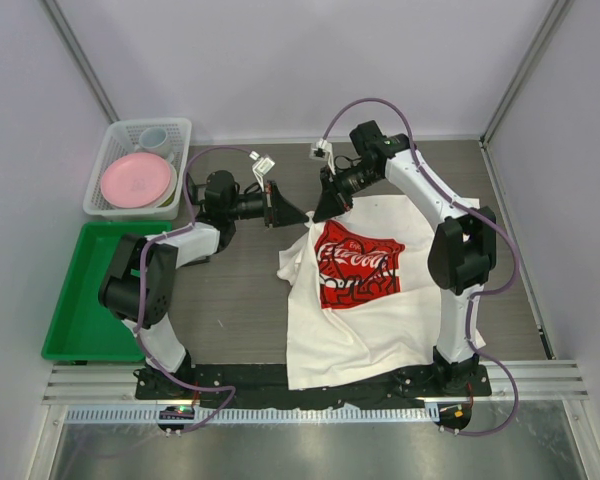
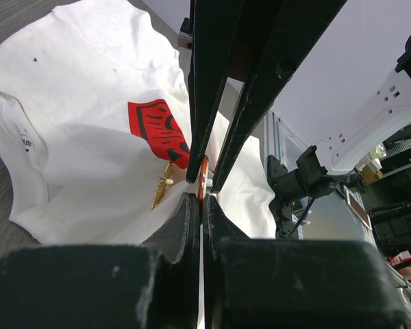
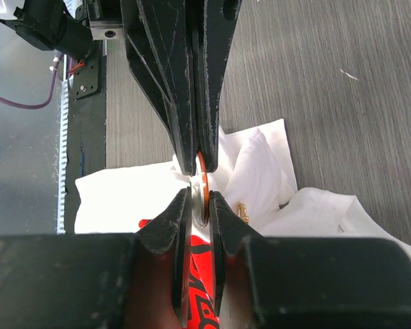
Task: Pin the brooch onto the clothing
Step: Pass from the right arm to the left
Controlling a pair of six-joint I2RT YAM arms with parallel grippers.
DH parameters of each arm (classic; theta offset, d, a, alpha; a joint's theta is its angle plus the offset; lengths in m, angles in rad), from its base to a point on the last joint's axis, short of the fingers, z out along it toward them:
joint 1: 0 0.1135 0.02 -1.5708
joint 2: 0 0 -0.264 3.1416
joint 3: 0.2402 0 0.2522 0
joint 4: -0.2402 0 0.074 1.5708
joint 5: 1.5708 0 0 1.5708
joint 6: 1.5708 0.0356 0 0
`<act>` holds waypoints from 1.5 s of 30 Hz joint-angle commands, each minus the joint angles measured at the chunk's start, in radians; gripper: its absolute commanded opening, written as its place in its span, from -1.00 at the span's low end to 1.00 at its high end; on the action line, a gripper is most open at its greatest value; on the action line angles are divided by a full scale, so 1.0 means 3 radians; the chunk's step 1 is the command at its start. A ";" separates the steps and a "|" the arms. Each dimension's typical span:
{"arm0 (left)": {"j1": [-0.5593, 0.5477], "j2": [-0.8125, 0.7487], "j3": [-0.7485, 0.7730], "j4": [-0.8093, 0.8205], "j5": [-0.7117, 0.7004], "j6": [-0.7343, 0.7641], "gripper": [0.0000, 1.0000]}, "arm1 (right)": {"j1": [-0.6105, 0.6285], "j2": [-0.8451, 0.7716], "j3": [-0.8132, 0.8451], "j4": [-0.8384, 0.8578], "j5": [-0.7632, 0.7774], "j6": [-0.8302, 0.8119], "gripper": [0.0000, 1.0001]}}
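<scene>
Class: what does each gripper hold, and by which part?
Both the left gripper and right gripper pinch the brooch, a thin orange disc, by opposite parts of its rim.

Both arms reached forward and inward, so that the tools met tip to tip. The left tool [image 1: 300, 214] pointed right, fingers pressed together on the brooch [image 2: 203, 179]. The right tool [image 1: 318, 214] pointed left and downward, fingers narrowly parted, pinching the same brooch.

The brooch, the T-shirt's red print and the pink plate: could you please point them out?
brooch [image 3: 203, 184]: right wrist view, on its orange rim, seen edge-on.
red print [image 1: 358, 266]: top external view, on its middle.
pink plate [image 1: 135, 180]: top external view, on its centre.
</scene>
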 commanded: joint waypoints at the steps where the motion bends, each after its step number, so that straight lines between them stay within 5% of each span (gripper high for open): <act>1: -0.0048 -0.0027 0.0121 0.0286 -0.0139 -0.0023 -1.00 | 0.0136 0.0058 0.0132 -0.0079 -0.0166 -0.0067 -0.67; 14: -0.0089 -0.0073 0.0152 0.0235 -0.0185 0.0069 -1.00 | 0.0151 0.0206 0.0342 -0.0176 0.0013 0.0050 -0.69; 20: -0.0104 -0.0124 0.0121 0.0204 -0.0206 0.0125 -1.00 | 0.0146 0.0232 0.0362 -0.0161 0.0145 0.0127 -0.89; 27: -0.0109 -0.0221 0.0034 0.0255 -0.0216 0.0105 -1.00 | 0.0069 0.0298 0.0403 0.0023 0.0315 0.0521 -0.92; 38: -0.0053 -0.0247 -0.0094 0.0092 -0.0344 0.0089 -1.00 | -0.0115 0.0089 0.0128 0.0033 -0.0309 0.0184 -0.68; 45: -0.0053 -0.0181 -0.0017 -0.0072 -0.0405 0.0171 -1.00 | -0.0130 -0.0080 -0.0016 -0.0013 -0.0437 -0.0067 -0.28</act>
